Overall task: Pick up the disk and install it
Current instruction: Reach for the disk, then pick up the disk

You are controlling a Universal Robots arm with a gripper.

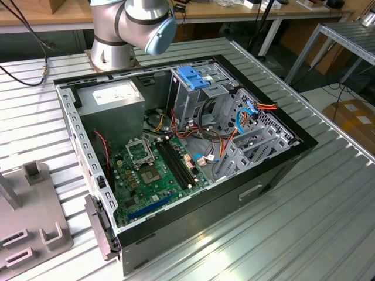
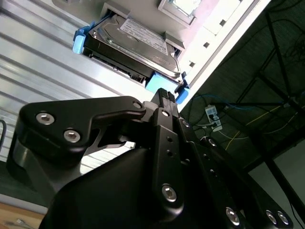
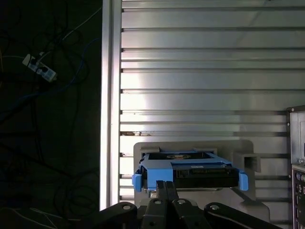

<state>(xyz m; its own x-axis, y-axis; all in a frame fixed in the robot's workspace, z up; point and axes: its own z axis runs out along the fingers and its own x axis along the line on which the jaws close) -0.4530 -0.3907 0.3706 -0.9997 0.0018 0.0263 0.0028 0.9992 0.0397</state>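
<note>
Slats of shiny metal run in long lines across the table [image 1: 328, 193], with thin dark gaps between them. Wooden benches [image 1: 234, 12] stand behind it in the exterior view. A brown cardboard box [image 1: 354, 114] sits low down at the exterior view's right. Past the table edge the floor is dark, with loose wires and a white power strip [image 3: 38, 69] lying on it.

An open black computer case [image 1: 275, 170] lies on its side on the table. Inside it are a green motherboard [image 1: 152, 170], a plain grey power supply box [image 1: 111, 99], bunches of red, orange and blue wires, and a chunky blue latch [image 1: 193, 77] on top of the grey metal drive cage. The round grey and light-blue robot arm [image 1: 129, 23] stands behind the case.

The disk [image 3: 190, 169] is flat, grey and shaped like a box, with a white label on its smooth metal top. A light-blue plastic carrier rail [image 3: 157, 167] wraps around it. It rests in a pale grey holder [image 3: 143, 150] on the table, near the table edge.

The black gripper [image 3: 165, 183] is matt, with small shiny screws. Its two thin fingers are pressed together and pinch nothing. The tip is just beside the blue rail; I cannot tell if it touches.
</note>
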